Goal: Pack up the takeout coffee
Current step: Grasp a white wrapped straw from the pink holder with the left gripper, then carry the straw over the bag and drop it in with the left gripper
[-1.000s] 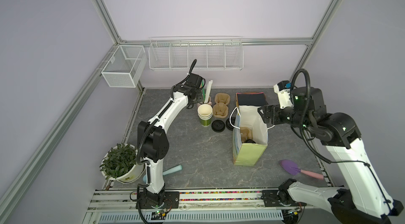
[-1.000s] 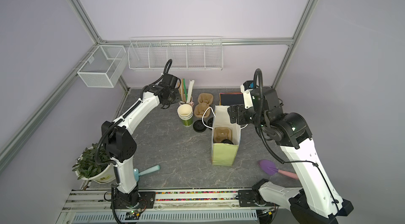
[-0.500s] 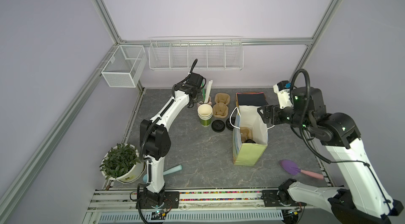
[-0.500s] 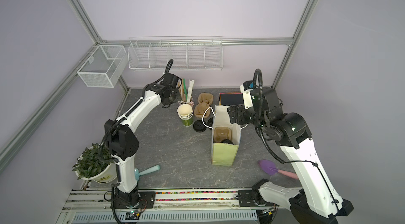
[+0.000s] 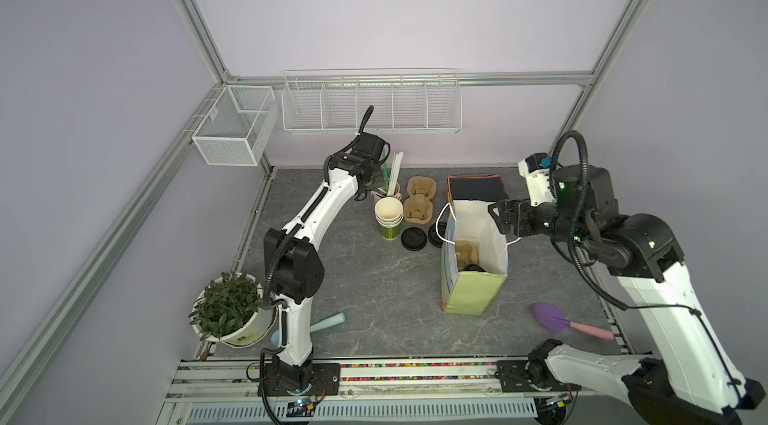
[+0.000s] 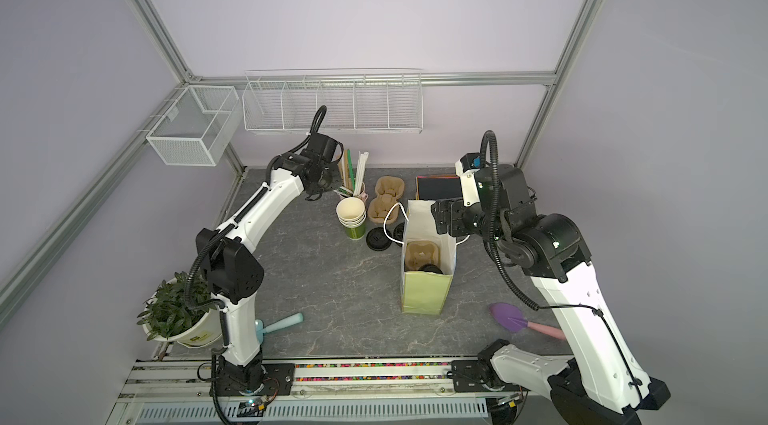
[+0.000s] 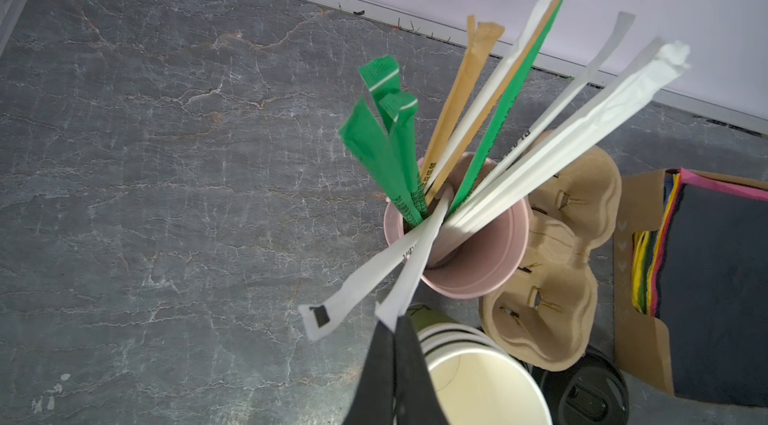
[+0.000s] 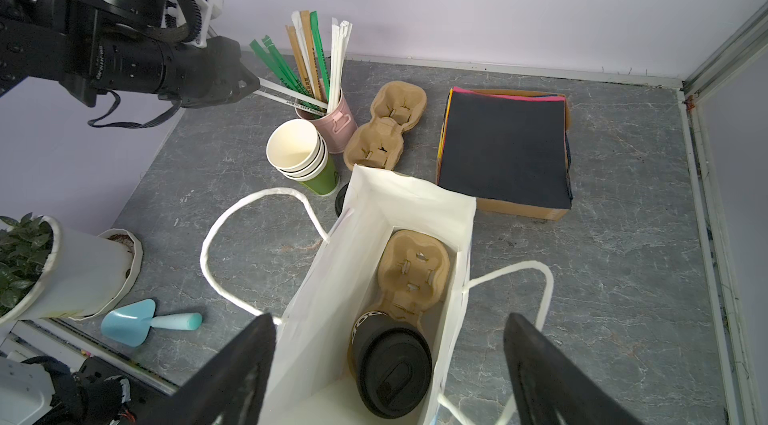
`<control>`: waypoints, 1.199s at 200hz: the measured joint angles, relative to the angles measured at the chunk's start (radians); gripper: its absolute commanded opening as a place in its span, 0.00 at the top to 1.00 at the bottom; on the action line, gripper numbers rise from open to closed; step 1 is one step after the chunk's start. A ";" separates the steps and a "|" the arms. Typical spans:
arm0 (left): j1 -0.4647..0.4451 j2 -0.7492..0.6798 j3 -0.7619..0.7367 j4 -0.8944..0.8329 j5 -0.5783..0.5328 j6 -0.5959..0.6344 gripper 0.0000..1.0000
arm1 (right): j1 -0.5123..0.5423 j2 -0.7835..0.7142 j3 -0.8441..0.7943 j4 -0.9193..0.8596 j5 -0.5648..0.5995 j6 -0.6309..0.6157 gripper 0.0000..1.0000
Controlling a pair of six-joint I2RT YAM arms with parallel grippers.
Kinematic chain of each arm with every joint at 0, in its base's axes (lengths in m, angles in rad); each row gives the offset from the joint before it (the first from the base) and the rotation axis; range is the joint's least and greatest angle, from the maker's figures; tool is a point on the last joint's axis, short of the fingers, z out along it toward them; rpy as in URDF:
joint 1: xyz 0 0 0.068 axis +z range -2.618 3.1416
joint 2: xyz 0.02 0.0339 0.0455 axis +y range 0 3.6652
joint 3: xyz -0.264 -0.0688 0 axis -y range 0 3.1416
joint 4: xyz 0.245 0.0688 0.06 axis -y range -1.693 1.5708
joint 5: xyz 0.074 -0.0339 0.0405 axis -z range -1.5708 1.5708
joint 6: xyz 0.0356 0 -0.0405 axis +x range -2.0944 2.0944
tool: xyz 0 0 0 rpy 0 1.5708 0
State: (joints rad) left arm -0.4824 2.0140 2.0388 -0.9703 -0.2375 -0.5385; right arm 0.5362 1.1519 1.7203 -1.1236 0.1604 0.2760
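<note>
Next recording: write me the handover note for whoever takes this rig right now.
Left gripper: shut on a white-wrapped straw leaning in the pink cup.
Right gripper: open, by the paper bag's rim.
Takeout coffee: lidded, seated in the carrier inside the bag.
Done: coffee bagged.
To do: probably lift the straw out and drop it into the bag.

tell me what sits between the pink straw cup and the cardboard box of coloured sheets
A brown pulp cup carrier lies there, clearest in the right wrist view.
</note>
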 measured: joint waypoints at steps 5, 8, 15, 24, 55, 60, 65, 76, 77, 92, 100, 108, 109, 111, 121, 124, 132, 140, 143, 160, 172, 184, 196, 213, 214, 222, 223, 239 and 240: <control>0.000 -0.002 0.000 -0.001 0.001 0.000 1.00 | 0.000 0.000 0.000 0.000 0.000 0.000 0.12; 0.000 -0.004 0.000 -0.002 0.002 0.001 1.00 | 0.000 0.000 0.000 0.000 0.000 0.000 0.12; 0.000 -0.008 0.000 -0.004 0.003 0.002 1.00 | 0.000 0.000 0.000 0.000 0.000 0.000 0.12; 0.000 -0.014 0.000 -0.010 0.003 0.005 1.00 | 0.000 0.000 0.000 0.000 0.000 0.000 0.12; 0.000 -0.054 0.002 -0.045 0.002 0.036 1.00 | -0.001 0.000 0.000 0.000 0.005 0.000 0.12; 0.000 -0.063 0.006 -0.053 0.002 0.043 1.00 | -0.003 0.000 0.000 0.000 0.005 0.000 0.12; 0.000 -0.071 0.011 -0.061 0.002 0.051 1.00 | -0.003 0.000 0.000 0.000 0.006 0.000 0.12; 0.000 -0.089 0.032 -0.077 -0.001 0.069 1.00 | -0.006 0.000 0.000 0.000 0.008 0.001 0.12; 0.000 -0.090 0.033 -0.079 -0.002 0.070 1.00 | -0.006 0.000 0.000 0.000 0.008 0.001 0.12; -0.001 -0.121 0.066 -0.098 -0.010 0.096 1.00 | -0.008 0.000 0.000 0.000 0.010 0.001 0.12; -0.003 -0.140 0.080 -0.109 -0.019 0.107 1.00 | -0.011 0.000 0.000 0.000 0.011 0.003 0.12; -0.006 -0.163 0.096 -0.123 -0.028 0.120 1.00 | -0.014 0.000 0.000 0.000 0.013 0.005 0.12; -0.007 -0.165 0.097 -0.124 -0.029 0.121 1.00 | -0.014 0.000 0.000 0.000 0.014 0.005 0.12; -0.008 -0.171 0.101 -0.128 -0.031 0.124 1.00 | -0.014 0.000 0.000 0.000 0.015 0.005 0.12; -0.018 -0.201 0.119 -0.145 -0.045 0.136 1.00 | -0.018 0.000 0.000 0.000 0.021 0.008 0.12; -0.023 -0.209 0.123 -0.148 -0.049 0.140 1.00 | -0.019 0.000 0.000 0.000 0.023 0.009 0.12; -0.043 -0.241 0.134 -0.160 -0.067 0.155 1.00 | -0.023 0.000 0.000 0.000 0.028 0.011 0.12; -0.072 -0.272 0.143 -0.171 -0.085 0.169 1.00 | -0.027 0.000 0.000 0.000 0.032 0.014 0.12; -0.087 -0.284 0.145 -0.174 -0.092 0.174 1.00 | -0.029 0.000 0.000 0.000 0.034 0.016 0.12; -0.179 -0.356 0.168 -0.198 -0.120 0.201 1.00 | -0.039 -0.002 0.000 0.000 0.043 0.023 0.12; -0.250 -0.404 0.187 -0.216 -0.138 0.215 1.00 | -0.047 -0.005 0.000 0.000 0.050 0.031 0.12; -0.322 -0.458 0.201 -0.229 -0.147 0.226 1.00 | -0.056 -0.011 0.000 0.002 0.056 0.038 0.12; -0.386 -0.512 0.209 -0.241 -0.144 0.233 1.00 | -0.065 -0.019 0.000 0.004 0.062 0.045 0.12; -0.468 -0.566 0.222 -0.258 -0.127 0.238 1.00 | -0.077 -0.032 0.000 0.007 0.072 0.055 0.12; -0.476 -0.570 0.224 -0.260 -0.124 0.238 1.00 | -0.077 -0.033 0.000 0.007 0.073 0.056 0.12; -0.517 -0.581 0.235 -0.272 -0.119 0.240 1.00 | -0.083 -0.040 0.000 0.007 0.079 0.061 0.12; -0.525 -0.583 0.238 -0.275 -0.117 0.240 1.00 | -0.084 -0.041 0.000 0.007 0.079 0.062 0.12; -0.604 -0.581 0.269 -0.302 -0.111 0.244 1.00 | -0.095 -0.054 -0.001 0.007 0.085 0.069 0.12; -0.608 -0.581 0.270 -0.303 -0.110 0.245 1.00 | -0.095 -0.055 -0.001 0.007 0.085 0.069 0.12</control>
State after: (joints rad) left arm -1.0901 1.4334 2.3089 -1.2732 -0.3477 -0.2939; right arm 0.4412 1.0969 1.7195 -1.1164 0.2459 0.3454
